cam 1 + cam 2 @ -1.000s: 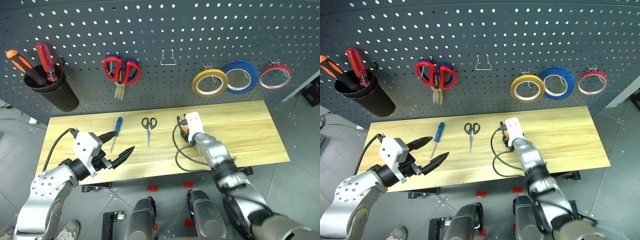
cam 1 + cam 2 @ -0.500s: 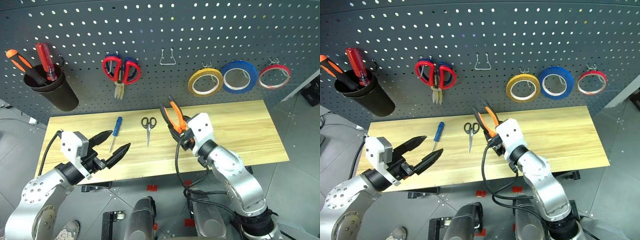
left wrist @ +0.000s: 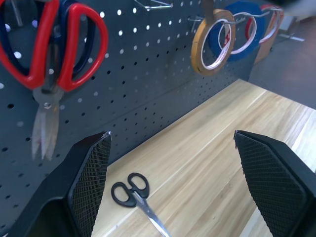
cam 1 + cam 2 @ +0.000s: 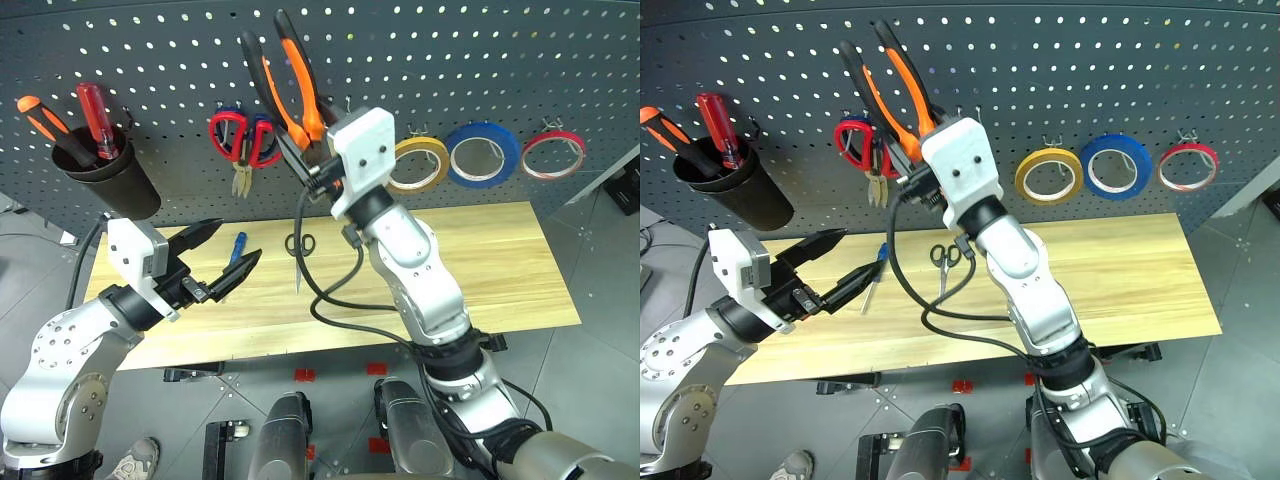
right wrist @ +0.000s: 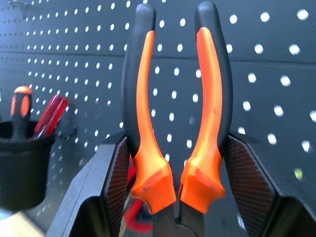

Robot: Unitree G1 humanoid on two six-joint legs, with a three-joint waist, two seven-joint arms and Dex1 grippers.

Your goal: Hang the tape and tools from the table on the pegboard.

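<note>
Right wrist view puts the pliers [image 5: 175, 123] square in the middle, handles up, the right gripper [image 4: 318, 172] pinching them low down near the pivot with the pegboard [image 4: 450, 60] close behind. From the head, that arm is raised high in front of the board, with the handle tips at about 11 o'clock from the gripper.

My guess is the step is hanging the pliers. The bare wire hook [image 3: 153, 5] sits just behind the gripper, so the handles ought to be spread or slipped over it gently and the grip loosened only once the hook bears the weight; the red-handled scissors [image 4: 243, 140] hang at 9 o'clock and should not be knocked.

The left gripper [image 4: 226, 257] has its fingers spread wide and empty above the table [image 4: 500, 260]. The blue-handled screwdriver [image 4: 236, 248] and black-handled scissors [image 4: 945, 262] lie on the wood; the yellowish tape [image 4: 419, 164] already hangs at 3 o'clock.

A second ago the right gripper was down on the table over the pliers; it has since lifted them up to the board. The left gripper has risen a little.
</note>
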